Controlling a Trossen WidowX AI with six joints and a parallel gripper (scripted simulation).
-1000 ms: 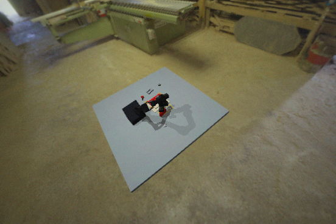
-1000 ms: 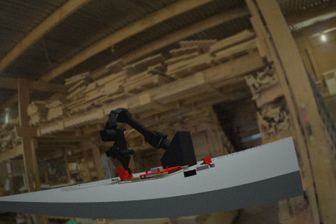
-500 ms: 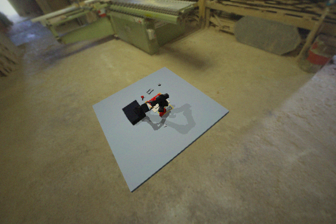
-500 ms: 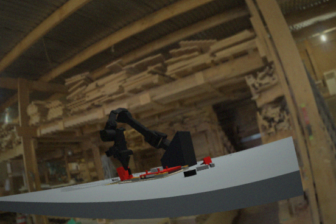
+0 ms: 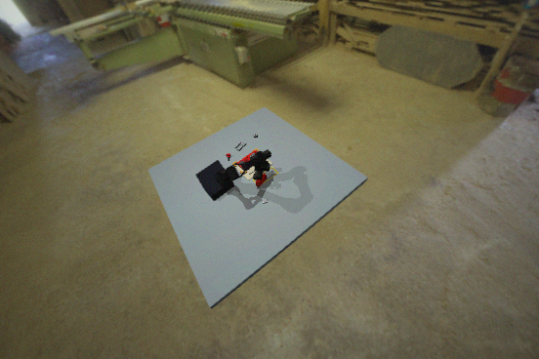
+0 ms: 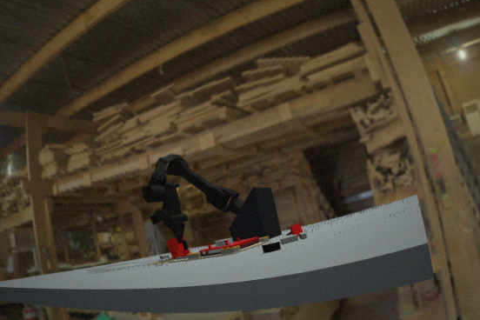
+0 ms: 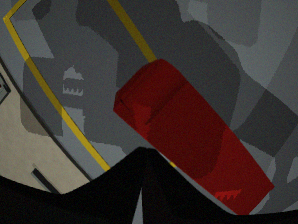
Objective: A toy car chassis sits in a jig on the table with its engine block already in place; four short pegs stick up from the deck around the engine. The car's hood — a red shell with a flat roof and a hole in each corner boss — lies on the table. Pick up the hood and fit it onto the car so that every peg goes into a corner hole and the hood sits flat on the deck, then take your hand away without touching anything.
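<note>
The red hood (image 5: 262, 179) (image 6: 175, 249) (image 7: 190, 125) is on the table; in the exterior view it stands up steeply, as if on an edge or side. My gripper (image 6: 180, 241) (image 7: 145, 155) is shut with nothing between its fingers. Its tips are low, right beside the hood; whether they touch it I cannot tell. The red car chassis (image 5: 246, 157) (image 6: 245, 242) lies between the hood and the arm's base. The arm partly covers it in the top view. Its pegs and engine block are too small to make out. The hood's corner holes do not show.
A cream board (image 7: 37, 145) and yellow lines (image 7: 75, 125) are left of the hood in the wrist view. The black arm base (image 5: 213, 180) (image 6: 256, 216) stands behind the chassis. Small parts lie near it, including a red one (image 5: 228, 155) (image 6: 296, 229) and a black block (image 6: 271, 247).
</note>
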